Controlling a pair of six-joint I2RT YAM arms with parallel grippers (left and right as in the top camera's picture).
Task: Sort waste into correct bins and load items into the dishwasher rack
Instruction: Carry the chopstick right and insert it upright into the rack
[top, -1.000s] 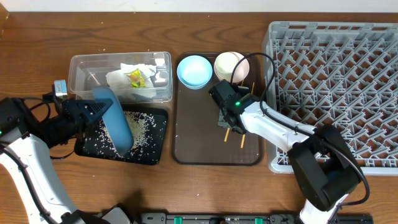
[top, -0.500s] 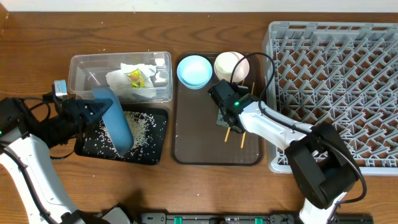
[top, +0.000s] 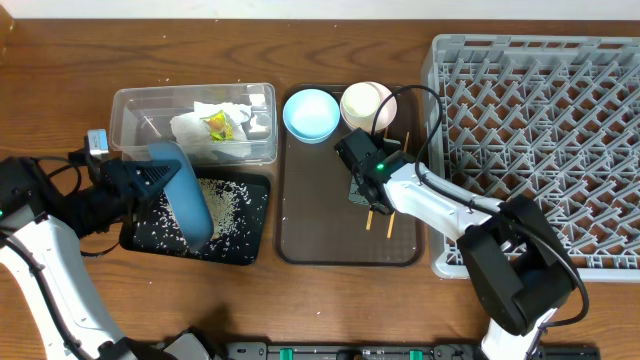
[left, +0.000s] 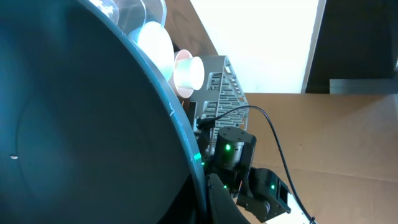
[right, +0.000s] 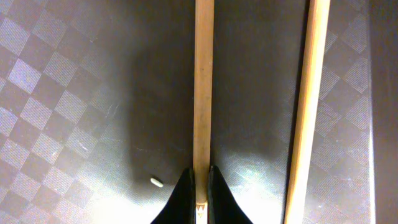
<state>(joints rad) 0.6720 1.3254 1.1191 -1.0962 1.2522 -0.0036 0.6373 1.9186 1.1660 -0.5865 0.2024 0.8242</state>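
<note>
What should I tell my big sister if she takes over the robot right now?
Left gripper: shut on the blue plate, tilted over the black tray holding rice.
Right gripper: pinching one chopstick on the brown tray; second chopstick lies beside it.
Done: napkin and wrapper are in the clear tub.
Left: plate, chopsticks, light-blue bowl and pale bowl go to the rack; nothing loaded yet.
</note>
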